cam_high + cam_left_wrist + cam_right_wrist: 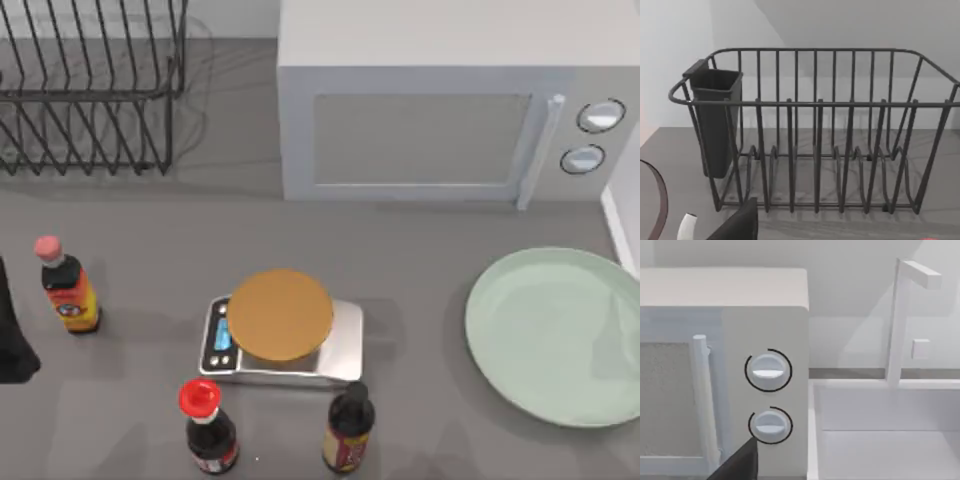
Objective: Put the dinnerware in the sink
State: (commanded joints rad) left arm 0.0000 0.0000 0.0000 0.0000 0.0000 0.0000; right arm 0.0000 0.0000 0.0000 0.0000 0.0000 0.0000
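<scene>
Matte grey table (430, 260), smooth round mint dinnerware (555, 335).

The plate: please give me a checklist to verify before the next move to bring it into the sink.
1. Plate lies flat on the table at the right side, nothing on it: ok.
2. Sink basin beside the microwave has nothing in it where it shows: ok.
3. Plate already gripped: not ok, no gripper is on it.
4. Path from plate to the sink rim: ok, the rim is close by the plate, nothing between.
5. Scale and the bottles stand apart from the plate: ok.
6. Gripper fingers open and ready: cannot tell.
</scene>
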